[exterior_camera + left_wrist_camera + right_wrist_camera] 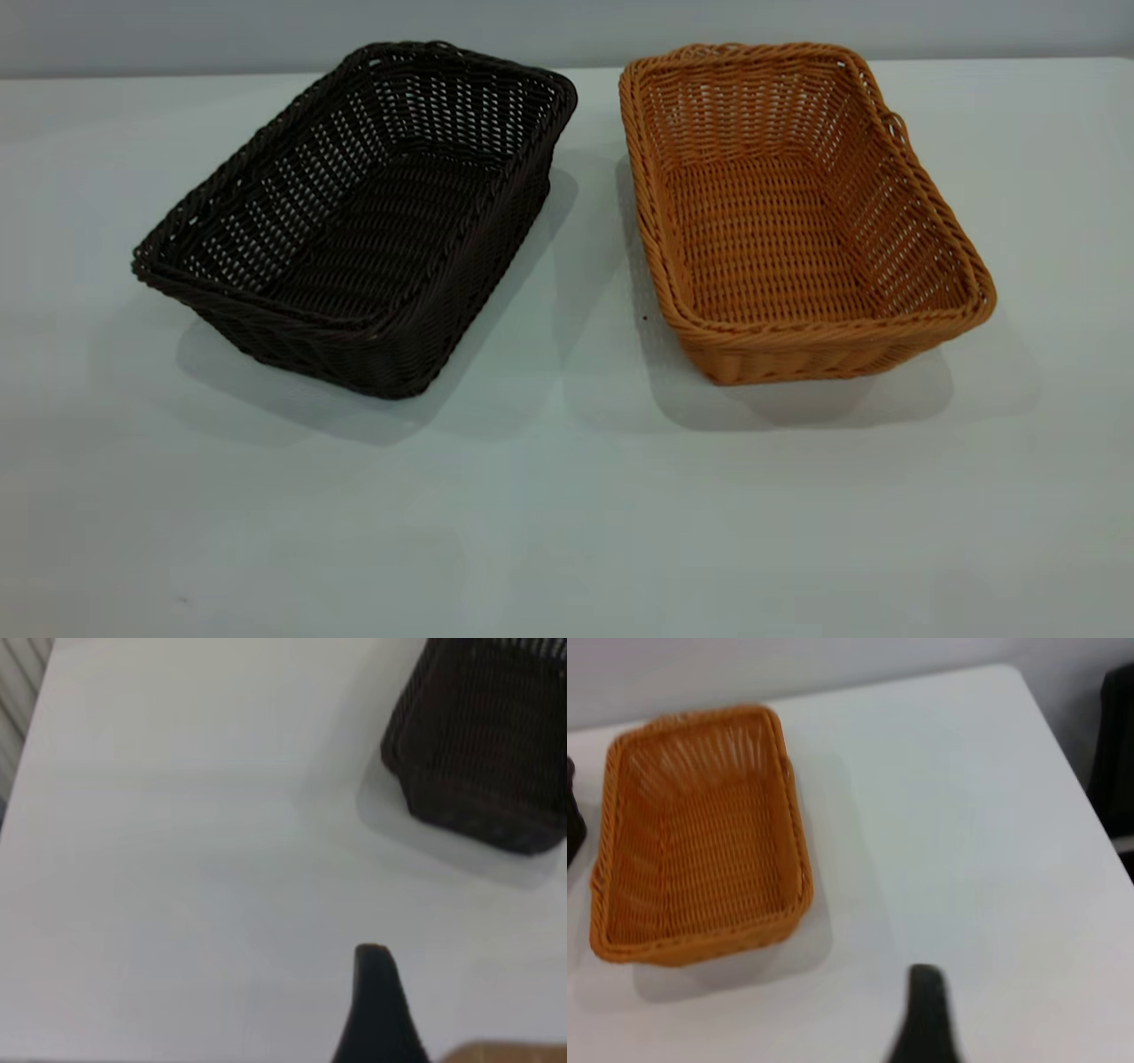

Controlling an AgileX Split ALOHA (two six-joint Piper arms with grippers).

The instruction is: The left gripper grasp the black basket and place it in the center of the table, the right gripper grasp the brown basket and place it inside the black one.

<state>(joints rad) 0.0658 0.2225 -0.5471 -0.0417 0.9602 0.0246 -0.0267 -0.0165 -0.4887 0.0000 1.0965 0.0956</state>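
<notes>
The rectangular woven wicker-style basket in very dark brown-black [354,221] stands on the wide, smooth white-grey table [567,514], and the rectangular woven orange-tan basket [797,213] stands beside it, the two apart with a strip of bare table between them. Both sit upright and hold nothing.

In the left wrist view only one dark fingertip of the left hand [379,1005] shows, above bare table, with the black basket [483,735] lying ahead of it and well apart; whether this hand is spread or pressed together cannot be told.

In the right wrist view one dark fingertip of the right hand [926,1014] shows likewise, over bare table, with the orange-tan basket [700,833] ahead and off to one side, not touched. Its spread cannot be told either.
</notes>
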